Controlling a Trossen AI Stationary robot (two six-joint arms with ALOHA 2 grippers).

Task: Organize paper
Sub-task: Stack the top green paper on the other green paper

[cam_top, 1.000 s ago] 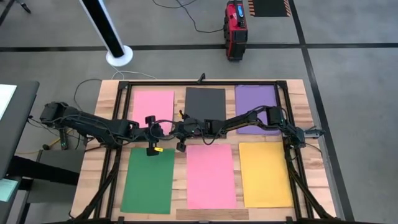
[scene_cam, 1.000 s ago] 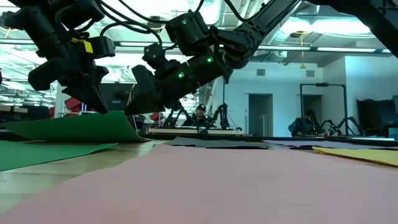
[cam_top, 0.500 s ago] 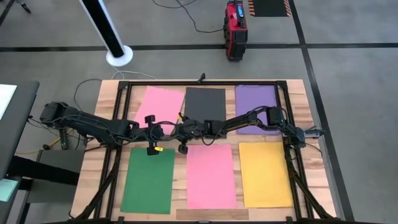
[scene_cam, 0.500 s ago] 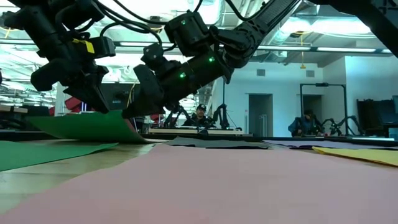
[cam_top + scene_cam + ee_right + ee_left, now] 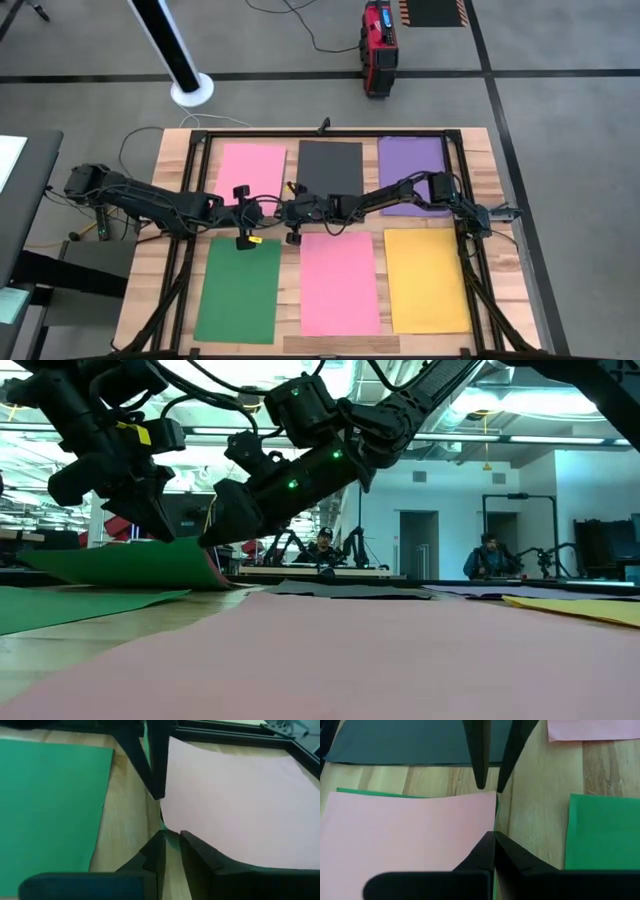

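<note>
**A:** Jaws, L gripper (image 5: 494, 834)?
**B:** Pinched tight on the pink sheet (image 5: 250, 165) at its corner, w/ a green sheet (image 5: 360, 793) under it caught too.
**A:** R gripper (image 5: 170, 834)?
**B:** Tips nearly together, same corner between them, opposite L's. Corner's lifted off the table (image 5: 490, 170).
**A:** Other paper?
**B:** Flat. Grey (image 5: 330, 168) & purple (image 5: 410, 160) in the same row; 2nd green (image 5: 240, 290), 2nd pink (image 5: 340, 285), yellow (image 5: 427, 280) in the other row.
</note>
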